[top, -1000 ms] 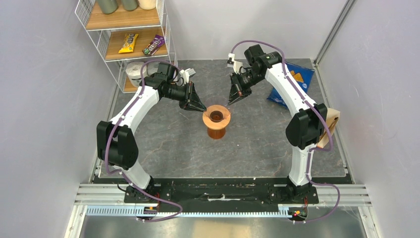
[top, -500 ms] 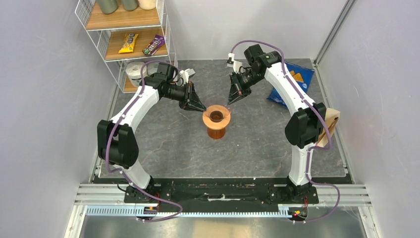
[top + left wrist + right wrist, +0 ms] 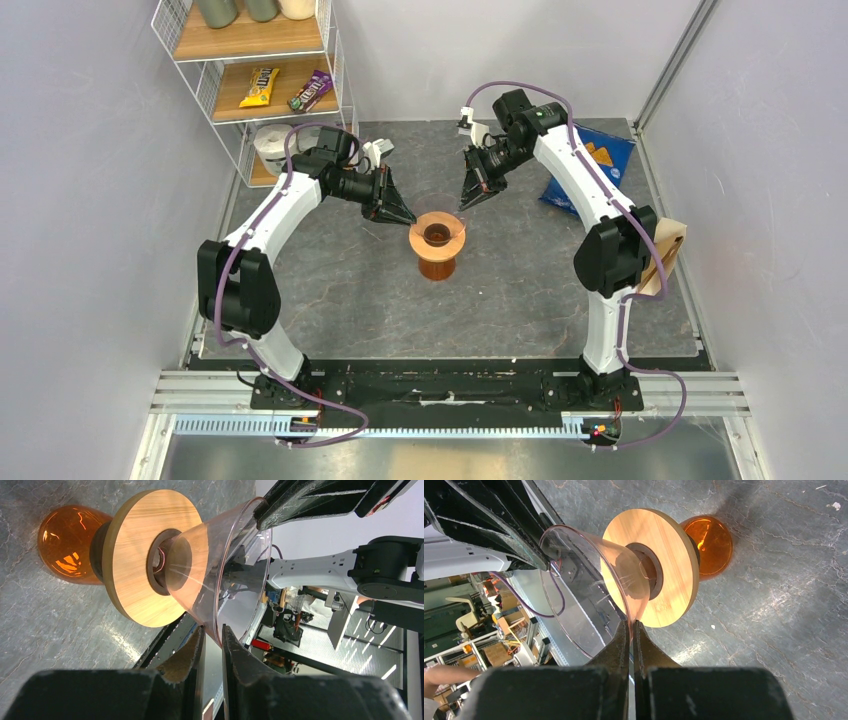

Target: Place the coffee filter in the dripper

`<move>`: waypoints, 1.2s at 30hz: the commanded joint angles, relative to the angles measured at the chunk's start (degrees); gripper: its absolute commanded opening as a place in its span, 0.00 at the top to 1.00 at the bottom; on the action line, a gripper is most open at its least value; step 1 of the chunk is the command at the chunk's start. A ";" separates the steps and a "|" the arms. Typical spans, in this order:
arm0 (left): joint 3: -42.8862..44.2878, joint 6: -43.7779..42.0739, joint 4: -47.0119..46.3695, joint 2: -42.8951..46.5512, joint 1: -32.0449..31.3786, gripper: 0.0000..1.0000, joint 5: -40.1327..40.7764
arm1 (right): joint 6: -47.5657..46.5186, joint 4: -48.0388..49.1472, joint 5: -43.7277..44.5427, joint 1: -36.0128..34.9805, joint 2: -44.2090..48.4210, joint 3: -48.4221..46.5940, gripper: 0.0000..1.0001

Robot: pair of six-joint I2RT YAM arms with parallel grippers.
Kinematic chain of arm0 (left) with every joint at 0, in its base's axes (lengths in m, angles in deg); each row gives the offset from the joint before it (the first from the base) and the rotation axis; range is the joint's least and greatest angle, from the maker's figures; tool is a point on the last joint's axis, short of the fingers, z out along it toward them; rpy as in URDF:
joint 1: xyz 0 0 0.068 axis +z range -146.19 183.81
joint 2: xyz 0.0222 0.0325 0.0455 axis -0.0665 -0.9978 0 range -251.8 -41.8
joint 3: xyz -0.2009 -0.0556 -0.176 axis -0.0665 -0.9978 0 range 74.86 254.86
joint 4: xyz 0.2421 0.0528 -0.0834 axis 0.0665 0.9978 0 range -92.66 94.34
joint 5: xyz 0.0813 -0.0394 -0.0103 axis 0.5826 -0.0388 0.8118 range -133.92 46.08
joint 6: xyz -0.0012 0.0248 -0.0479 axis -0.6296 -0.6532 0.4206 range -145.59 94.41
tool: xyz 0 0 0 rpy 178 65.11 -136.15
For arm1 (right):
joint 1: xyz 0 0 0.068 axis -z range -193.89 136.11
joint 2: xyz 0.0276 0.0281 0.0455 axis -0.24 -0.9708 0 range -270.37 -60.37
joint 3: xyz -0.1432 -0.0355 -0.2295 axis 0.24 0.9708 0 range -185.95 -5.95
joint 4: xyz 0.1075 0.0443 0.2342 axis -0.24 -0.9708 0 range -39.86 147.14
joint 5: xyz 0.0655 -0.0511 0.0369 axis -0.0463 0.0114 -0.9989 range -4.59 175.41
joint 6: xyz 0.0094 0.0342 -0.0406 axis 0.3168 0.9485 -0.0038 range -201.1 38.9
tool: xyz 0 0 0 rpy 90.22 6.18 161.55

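One counter [image 3: 330, 290] carries one dripper [image 3: 437, 240], upright at centre. Two arms flank it, probably to steady its clear cone for loading. Right fingers [image 3: 620, 652] are clenched on the cone rim. Left fingers [image 3: 186, 662] straddle the rim, narrowly parted; whether they grip it cannot be told. Coffee filter: none visible, cone empty.

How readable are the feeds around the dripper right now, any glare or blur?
Left wrist: bright glints on the amber bulb of the dripper, left tool blurred and dark. Right wrist: a similar glint on the bulb, right tool out of focus up close. Top external: even light, soft shadows, no glare.
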 commanded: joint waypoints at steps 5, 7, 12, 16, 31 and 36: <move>-1.68 -2.98 1.42 -3.33 -0.24 0.88 7.94 | -1.46 1.51 4.13 -0.87 -3.34 0.13 1.00; -1.92 -3.26 1.37 -3.42 -0.28 0.88 8.08 | -1.58 1.54 4.32 -0.86 -3.35 0.26 1.00; -2.15 -3.70 1.41 -3.63 -0.26 0.88 8.73 | -1.59 2.04 4.52 -0.96 -3.59 0.60 1.00; -2.48 -4.01 1.41 -3.72 -0.20 0.88 9.20 | -1.55 2.18 4.91 -1.07 -3.75 0.72 1.00; -3.55 -5.55 1.46 -4.33 -0.20 0.87 10.98 | -2.49 2.45 5.75 -1.17 -3.92 2.11 1.00; -3.64 -5.55 1.33 -4.42 -0.20 0.86 11.31 | -2.96 2.83 6.14 -1.17 -4.10 2.66 1.00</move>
